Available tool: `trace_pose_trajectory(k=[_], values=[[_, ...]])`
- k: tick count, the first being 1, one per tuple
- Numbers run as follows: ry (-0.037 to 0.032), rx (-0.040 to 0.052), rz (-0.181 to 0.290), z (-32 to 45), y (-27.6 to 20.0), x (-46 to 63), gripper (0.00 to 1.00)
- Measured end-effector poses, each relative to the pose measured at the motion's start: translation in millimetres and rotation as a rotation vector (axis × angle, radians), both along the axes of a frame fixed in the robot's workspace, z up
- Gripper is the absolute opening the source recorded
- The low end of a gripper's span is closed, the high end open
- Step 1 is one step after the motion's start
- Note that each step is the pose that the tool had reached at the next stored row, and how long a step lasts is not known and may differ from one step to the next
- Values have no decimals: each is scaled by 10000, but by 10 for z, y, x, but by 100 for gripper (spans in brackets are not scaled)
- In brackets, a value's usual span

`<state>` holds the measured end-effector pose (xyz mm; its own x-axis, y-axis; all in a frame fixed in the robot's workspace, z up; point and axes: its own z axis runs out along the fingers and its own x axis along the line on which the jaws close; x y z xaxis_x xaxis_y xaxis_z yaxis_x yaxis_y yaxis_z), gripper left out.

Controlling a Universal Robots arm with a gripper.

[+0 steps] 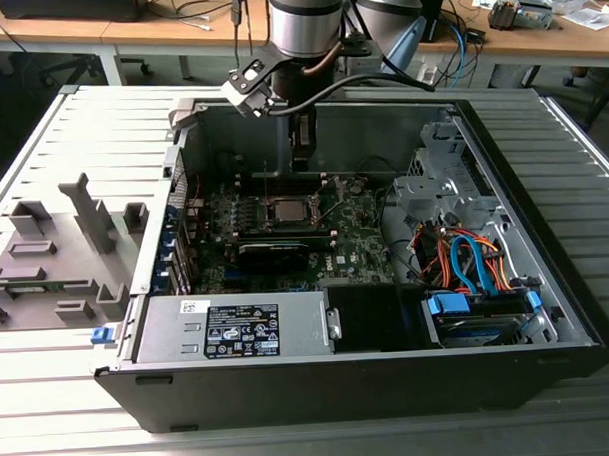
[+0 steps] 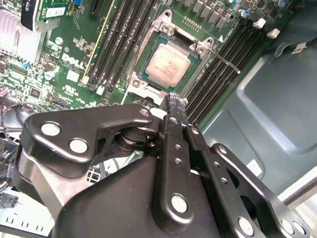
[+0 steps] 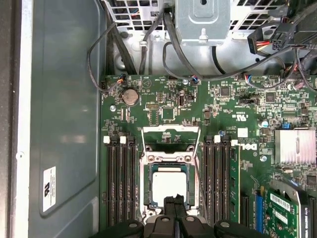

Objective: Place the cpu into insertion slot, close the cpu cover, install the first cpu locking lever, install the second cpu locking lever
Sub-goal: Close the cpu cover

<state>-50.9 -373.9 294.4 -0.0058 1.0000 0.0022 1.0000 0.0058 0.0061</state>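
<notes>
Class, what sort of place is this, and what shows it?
Probably a robotics lab or workshop: an open computer case lies on a slatted metal table, a robot arm reaches into it, and wooden desks strewn with cables stand behind.

Open room above insertion slot (image 3: 146, 186), memory slots (image 3: 119, 183) flanking (low)
</notes>
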Motion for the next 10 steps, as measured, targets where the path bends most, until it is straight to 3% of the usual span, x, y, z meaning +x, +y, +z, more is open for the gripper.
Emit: trace_pose_trajectory(k=[10], values=[[1,-1,0,0,0,102,11]])
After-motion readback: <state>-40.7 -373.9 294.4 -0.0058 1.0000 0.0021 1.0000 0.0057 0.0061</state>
